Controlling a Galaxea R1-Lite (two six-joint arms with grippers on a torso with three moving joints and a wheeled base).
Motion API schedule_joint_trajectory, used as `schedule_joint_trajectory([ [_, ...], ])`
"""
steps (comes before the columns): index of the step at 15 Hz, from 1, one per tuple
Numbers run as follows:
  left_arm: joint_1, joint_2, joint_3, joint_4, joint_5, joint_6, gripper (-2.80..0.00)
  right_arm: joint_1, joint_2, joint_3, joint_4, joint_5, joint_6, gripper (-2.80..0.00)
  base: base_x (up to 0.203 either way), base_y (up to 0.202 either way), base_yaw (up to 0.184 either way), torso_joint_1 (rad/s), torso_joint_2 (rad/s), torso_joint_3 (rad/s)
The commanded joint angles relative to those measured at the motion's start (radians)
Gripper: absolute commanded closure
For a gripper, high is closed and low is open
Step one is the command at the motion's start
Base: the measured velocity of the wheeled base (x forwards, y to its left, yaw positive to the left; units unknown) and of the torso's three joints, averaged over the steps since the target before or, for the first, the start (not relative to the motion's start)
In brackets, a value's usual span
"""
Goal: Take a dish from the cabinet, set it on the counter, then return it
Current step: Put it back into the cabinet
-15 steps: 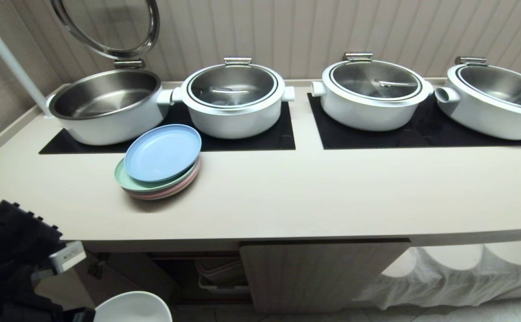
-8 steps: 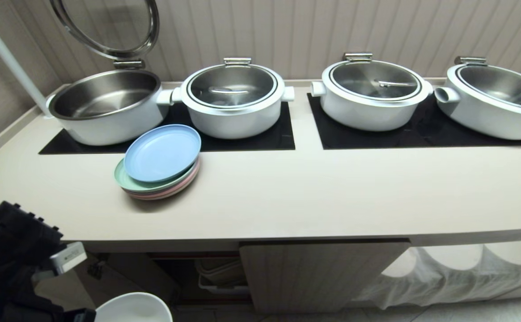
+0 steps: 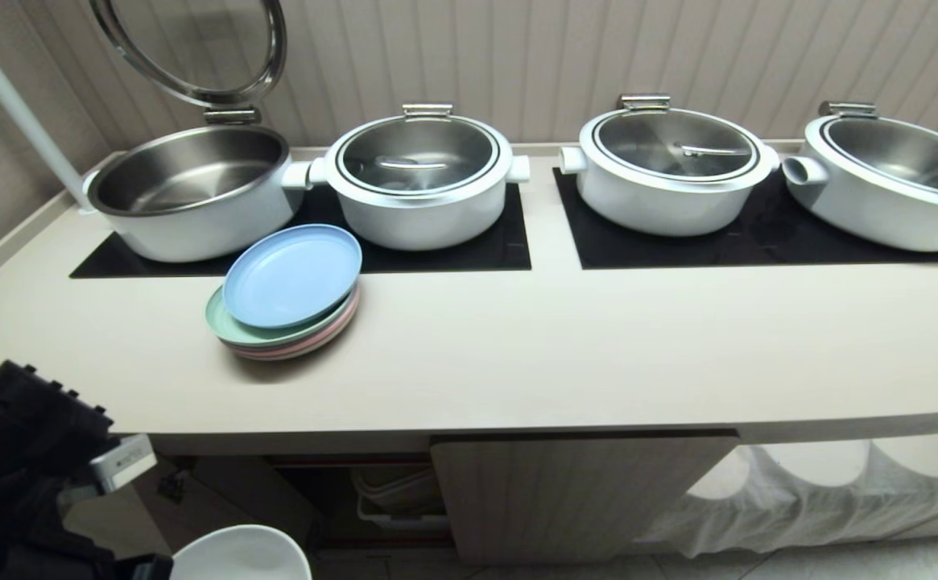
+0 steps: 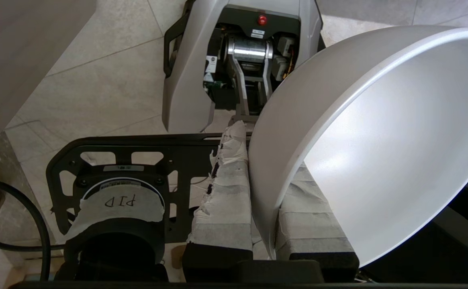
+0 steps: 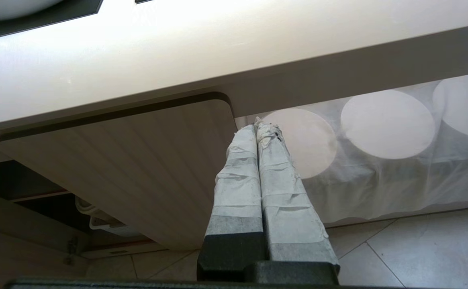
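Observation:
The dish (image 4: 378, 140), a plain white bowl, is held tilted by its rim in my left gripper (image 4: 264, 168). One taped finger (image 4: 229, 180) presses its outer wall and the other sits inside. In the head view the dish (image 3: 239, 556) shows at the bottom left, below the counter (image 3: 557, 354) and in front of the cabinet's open dark bay (image 3: 332, 483), beside my left arm (image 3: 26, 459). The ribbed cabinet door (image 3: 565, 491) to the right is closed. My right gripper (image 5: 258, 126) is shut on nothing and points at that door (image 5: 137, 168).
A stack of pastel plates (image 3: 287, 290) lies on the counter's left half. Behind it stand an open pot (image 3: 187, 189) and three lidded pots (image 3: 420, 177) on black mats. A white cloth (image 3: 823, 483) hangs under the counter's right end. My base (image 4: 242, 52) is below the bowl.

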Motion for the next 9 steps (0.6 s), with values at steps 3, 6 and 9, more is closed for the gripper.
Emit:
schedule_joint_trajectory([
  [3,0.000,0.000,-0.002,0.003,-0.001,-0.004,0.00,0.000,0.001,0.000,-0.001,-0.001,0.001,0.00,0.000,0.000,0.000,0.000,0.00,0.000],
  [6,0.000,0.001,0.000,0.003,-0.001,-0.004,0.00,0.002,0.001,0.000,-0.001,-0.001,0.001,0.00,0.000,0.000,0.000,-0.027,0.05,0.032],
  [9,0.000,0.004,0.000,0.003,-0.001,-0.004,0.00,0.000,0.001,0.000,-0.001,-0.001,0.002,0.00,0.000,0.000,0.000,-0.092,0.20,0.098],
])
